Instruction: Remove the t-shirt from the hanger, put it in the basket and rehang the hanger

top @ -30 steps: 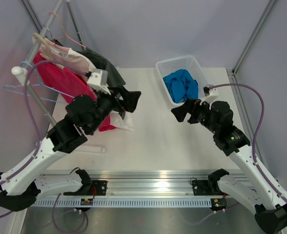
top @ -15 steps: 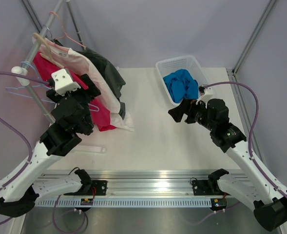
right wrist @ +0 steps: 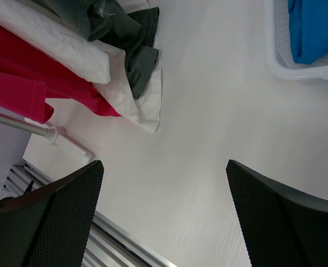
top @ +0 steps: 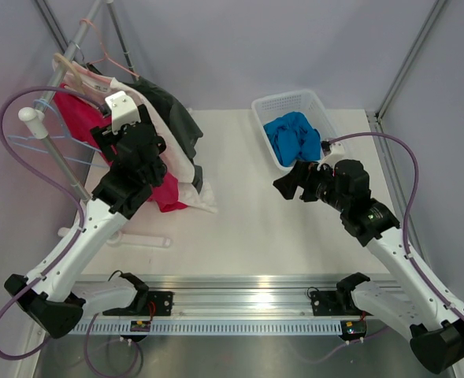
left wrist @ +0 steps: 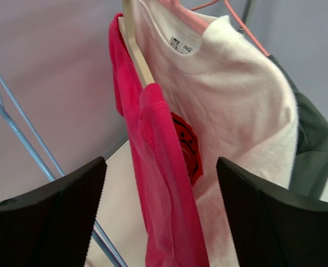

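Observation:
The magenta-red t-shirt hangs on the beige wooden hanger, whose arm shows bare above the shirt's shoulder. My left gripper is open, with the shirt's hanging edge between the jaws and not touching them. In the top view the left gripper is raised against the rack, next to the t-shirt and below the hanger. My right gripper is open and empty over bare table; in the top view it hovers just below the basket.
A white t-shirt with a red print and a dark green garment hang right beside the magenta one. Thin blue wire hangers hang at the left. A white basket holds blue cloth. The rack pole slants at the left.
My left arm has swung from pointing right over the table to the left and up, so its gripper now faces the hanging shirts. The right gripper has hardly moved.

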`<state>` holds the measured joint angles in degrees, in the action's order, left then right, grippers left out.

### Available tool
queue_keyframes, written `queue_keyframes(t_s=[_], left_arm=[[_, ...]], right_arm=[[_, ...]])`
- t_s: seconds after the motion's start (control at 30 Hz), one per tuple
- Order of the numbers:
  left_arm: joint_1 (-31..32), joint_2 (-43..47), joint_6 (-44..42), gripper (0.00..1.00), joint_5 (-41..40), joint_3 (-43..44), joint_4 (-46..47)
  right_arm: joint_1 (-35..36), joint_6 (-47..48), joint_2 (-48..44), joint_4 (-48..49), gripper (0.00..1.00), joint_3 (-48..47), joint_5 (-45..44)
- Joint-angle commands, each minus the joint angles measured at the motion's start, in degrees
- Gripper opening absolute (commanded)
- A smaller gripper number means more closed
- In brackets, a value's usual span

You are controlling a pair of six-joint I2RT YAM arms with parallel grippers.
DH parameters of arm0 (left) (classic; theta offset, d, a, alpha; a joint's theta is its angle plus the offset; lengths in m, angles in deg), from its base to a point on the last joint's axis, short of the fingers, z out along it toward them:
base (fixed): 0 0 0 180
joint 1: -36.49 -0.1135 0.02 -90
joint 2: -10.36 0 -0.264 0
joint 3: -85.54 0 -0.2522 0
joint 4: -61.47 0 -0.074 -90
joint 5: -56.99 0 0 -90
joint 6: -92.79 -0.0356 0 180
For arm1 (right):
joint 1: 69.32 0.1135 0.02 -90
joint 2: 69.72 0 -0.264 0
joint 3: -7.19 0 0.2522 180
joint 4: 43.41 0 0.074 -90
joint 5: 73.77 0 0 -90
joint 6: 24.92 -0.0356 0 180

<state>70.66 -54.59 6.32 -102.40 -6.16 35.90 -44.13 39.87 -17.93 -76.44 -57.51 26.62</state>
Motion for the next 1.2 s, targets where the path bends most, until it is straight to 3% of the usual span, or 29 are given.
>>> queue_keyframes(t_s=[0.0, 0.3, 0.4, 0.53, 0.67, 0.77, 1.17], left_arm=[[-1.13, -0.27, 1.83, 0.75, -1.02, 2.54, 1.09], [-5.69, -1.32, 6.84, 0.7, 0.92, 1.48, -3.57], [-7.63, -2.2, 7.37, 0.62, 2.32, 1.66, -4.18], [-8.25, -2.2, 7.02, 0.43, 3.9, 1.83, -4.01], [-8.25, -1.85, 6.67, 0.12, 3.47, 1.92, -4.18], [-8.25, -1.76, 6.31, 0.0, 3.12, 2.01, -4.53], [-8.16, 3.86, 2.28, 0.0, 1.45, 7.1, -5.59]], right_arm=[[0.3, 1.22, -1.25, -0.42, 0.99, -2.59, -0.29], [0.3, 1.13, -1.52, -0.42, 1.0, -2.32, -0.9], [0.3, 1.13, -1.34, -0.51, 1.0, -2.41, -0.99], [0.3, 1.22, -1.69, -0.86, 1.0, -2.5, -1.08], [0.3, 1.22, -2.04, -0.95, 0.99, -2.5, -1.16], [0.39, 1.22, -1.87, -0.95, 1.0, -2.5, -1.34], [0.39, 1.31, -0.11, -0.86, 0.99, -2.85, -0.9]])
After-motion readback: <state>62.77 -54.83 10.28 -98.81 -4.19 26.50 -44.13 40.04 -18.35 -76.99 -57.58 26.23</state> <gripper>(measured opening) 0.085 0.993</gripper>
